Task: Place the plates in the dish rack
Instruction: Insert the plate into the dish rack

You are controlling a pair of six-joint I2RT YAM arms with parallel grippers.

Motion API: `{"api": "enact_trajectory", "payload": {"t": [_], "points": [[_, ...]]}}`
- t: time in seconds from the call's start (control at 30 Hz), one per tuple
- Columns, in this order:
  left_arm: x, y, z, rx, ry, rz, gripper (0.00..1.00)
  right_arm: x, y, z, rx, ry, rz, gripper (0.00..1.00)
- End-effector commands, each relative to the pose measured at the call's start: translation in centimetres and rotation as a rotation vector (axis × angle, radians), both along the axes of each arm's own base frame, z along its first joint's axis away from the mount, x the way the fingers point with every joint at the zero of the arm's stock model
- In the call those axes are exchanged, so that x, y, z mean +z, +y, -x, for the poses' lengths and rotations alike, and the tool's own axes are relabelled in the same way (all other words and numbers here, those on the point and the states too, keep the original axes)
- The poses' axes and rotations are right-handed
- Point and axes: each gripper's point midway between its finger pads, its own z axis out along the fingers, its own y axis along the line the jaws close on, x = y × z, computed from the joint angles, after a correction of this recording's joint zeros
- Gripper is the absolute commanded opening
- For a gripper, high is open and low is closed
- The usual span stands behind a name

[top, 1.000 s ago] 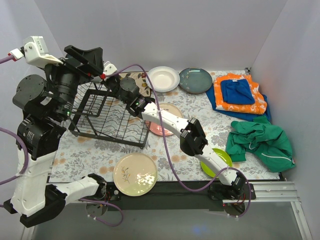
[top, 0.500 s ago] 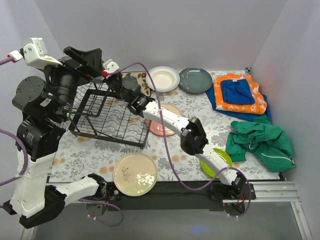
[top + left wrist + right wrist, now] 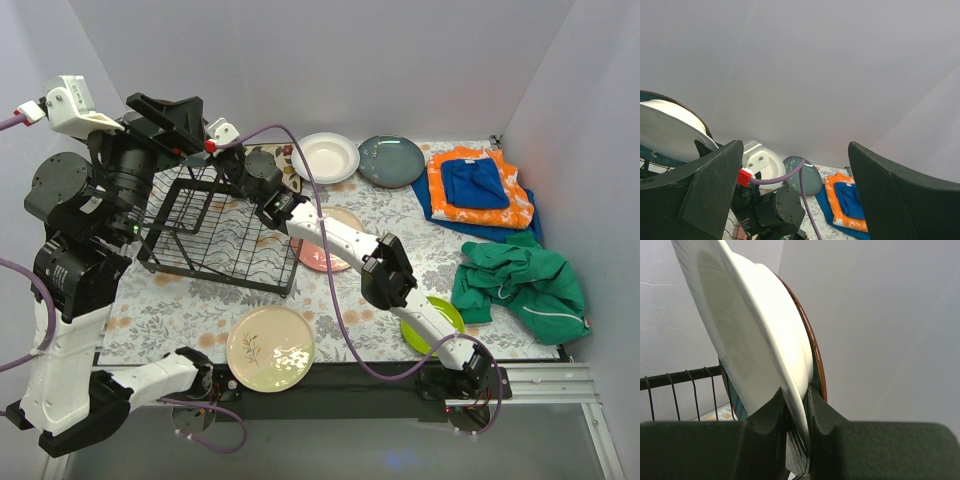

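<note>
Soft even light, close foregrounds blurred

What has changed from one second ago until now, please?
The right gripper, shut on the white plate, edged slightly farther back at the dish rack. Nothing was grasped or released. The left gripper stayed open and raised; the other plates did not move.

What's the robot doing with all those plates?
The right gripper is pinching a white plate by its rim, holding it on edge at the far end of the black dish rack. The left gripper hangs open near the rack, holding nothing. Lying flat on the table: a cream plate, pink plate, lime green plate, second white plate and blue-grey plate.
</note>
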Motion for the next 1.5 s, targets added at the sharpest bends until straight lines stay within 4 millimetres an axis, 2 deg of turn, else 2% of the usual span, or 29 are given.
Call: {"api": "enact_trajectory", "payload": {"t": [0.0,0.93,1.2,1.47], "points": [[0.5,0.7,0.4,0.023,-0.014,0.007,0.84,11.6,-4.4,2.8,-0.016,-0.161,-0.287,0.01],[0.1,1.2,0.7,0.039,-0.009,0.003,0.84,7.2,-2.2,2.2,0.007,-0.086,-0.232,0.01],[0.1,1.2,0.7,0.038,-0.007,0.006,0.84,6.6,-1.9,2.2,0.012,-0.08,-0.224,0.18],[-0.1,1.1,0.6,0.036,-0.004,0.007,0.84,6.5,-1.8,2.2,0.016,-0.077,-0.221,0.27]]}}
